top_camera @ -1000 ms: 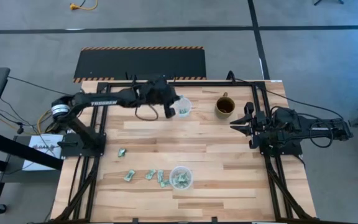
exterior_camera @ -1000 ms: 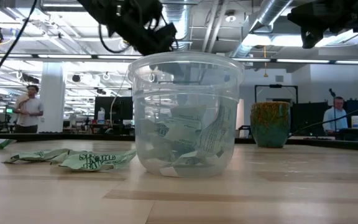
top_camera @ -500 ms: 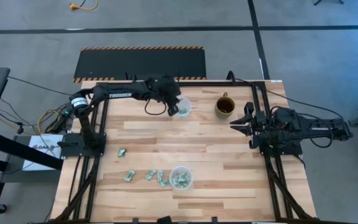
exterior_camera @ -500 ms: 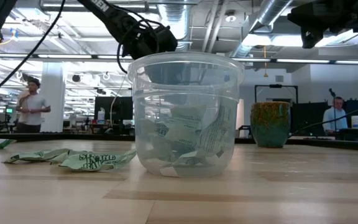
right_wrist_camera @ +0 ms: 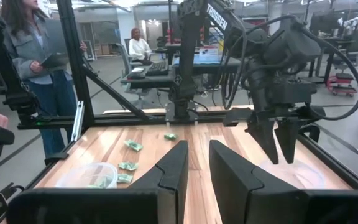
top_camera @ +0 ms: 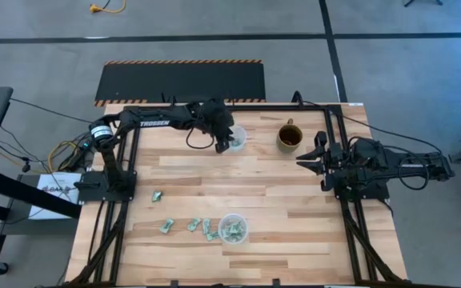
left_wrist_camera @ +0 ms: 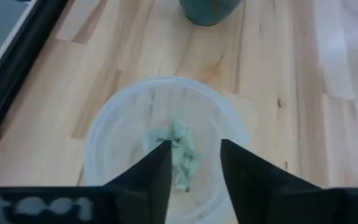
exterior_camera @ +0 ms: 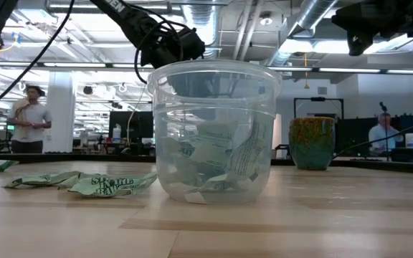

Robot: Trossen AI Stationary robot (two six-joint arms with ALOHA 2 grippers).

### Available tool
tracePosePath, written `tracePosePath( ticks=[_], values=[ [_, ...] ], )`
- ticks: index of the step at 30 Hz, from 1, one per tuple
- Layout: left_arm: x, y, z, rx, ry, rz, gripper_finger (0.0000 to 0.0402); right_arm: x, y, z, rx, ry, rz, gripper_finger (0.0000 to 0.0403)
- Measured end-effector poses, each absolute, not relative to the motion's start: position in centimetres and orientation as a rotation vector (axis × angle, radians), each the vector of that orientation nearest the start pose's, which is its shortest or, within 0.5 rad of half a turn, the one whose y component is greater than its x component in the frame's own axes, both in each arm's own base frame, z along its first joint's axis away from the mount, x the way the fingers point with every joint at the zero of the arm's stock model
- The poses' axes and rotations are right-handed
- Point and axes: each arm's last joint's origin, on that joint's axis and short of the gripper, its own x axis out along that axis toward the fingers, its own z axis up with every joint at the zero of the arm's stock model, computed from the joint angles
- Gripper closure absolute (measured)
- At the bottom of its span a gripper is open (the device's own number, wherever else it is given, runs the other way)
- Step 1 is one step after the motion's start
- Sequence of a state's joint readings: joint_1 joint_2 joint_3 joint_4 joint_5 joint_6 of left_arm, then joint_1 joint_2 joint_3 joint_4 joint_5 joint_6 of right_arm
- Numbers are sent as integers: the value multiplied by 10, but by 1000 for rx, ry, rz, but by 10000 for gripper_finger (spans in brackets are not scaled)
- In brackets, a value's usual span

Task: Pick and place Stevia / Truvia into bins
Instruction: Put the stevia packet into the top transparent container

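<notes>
With our left hand (top_camera: 229, 144) parted over the far-edge bin (top_camera: 236, 138), its packet (left_wrist_camera: 179, 149) lying inside, we should lift straight up, while loose packets (top_camera: 192, 226) wait near the front edge.

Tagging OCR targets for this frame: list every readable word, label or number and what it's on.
"TROSSEN": white lettering on the left arm, high view; part of it also shows in the right wrist view.
Dark green print on a packet lying beside the near cup, low view: too blurred to read.
White marks on the left gripper, left wrist view: blurred, not readable.
Mug: no text visible.
</notes>
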State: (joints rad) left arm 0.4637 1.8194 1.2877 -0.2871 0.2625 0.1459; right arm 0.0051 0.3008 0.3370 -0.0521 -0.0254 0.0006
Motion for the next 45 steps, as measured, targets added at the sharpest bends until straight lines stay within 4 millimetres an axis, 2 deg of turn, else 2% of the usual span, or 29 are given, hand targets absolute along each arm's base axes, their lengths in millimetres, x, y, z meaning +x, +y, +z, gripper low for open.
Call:
tracePosePath(
  ticks=[5, 11, 14, 17, 21, 24, 29, 36, 40, 45],
  values=[
    [348, 168, 220, -194, 787, 61, 243, 107, 1, 249, 1, 16, 30, 344],
    [327, 152, 254, -230, 776, -25, 243, 107, 1, 249, 1, 16, 30, 344],
    [314, 133, 277, -219, 786, -45, 248, 107, 1, 249, 1, 16, 30, 344],
    [303, 107, 294, -218, 818, -58, 253, 107, 1, 249, 1, 16, 30, 344],
    [286, 64, 299, -180, 905, -14, 257, 107, 1, 249, 1, 16, 30, 344],
    [272, 37, 289, -164, 971, 86, 257, 107, 1, 249, 1, 16, 30, 344],
    [248, 5, 259, -216, 1028, 187, 258, 107, 1, 249, 1, 16, 31, 344],
    [234, -19, 216, -323, 1072, 207, 258, 107, 1, 249, 1, 16, 30, 344],
    [230, -30, 203, -335, 1063, 183, 258, 107, 1, 249, 1, 15, 30, 344],
    [229, -49, 196, -269, 1011, 124, 258, 107, 1, 249, 1, 16, 30, 344]
  ],
)
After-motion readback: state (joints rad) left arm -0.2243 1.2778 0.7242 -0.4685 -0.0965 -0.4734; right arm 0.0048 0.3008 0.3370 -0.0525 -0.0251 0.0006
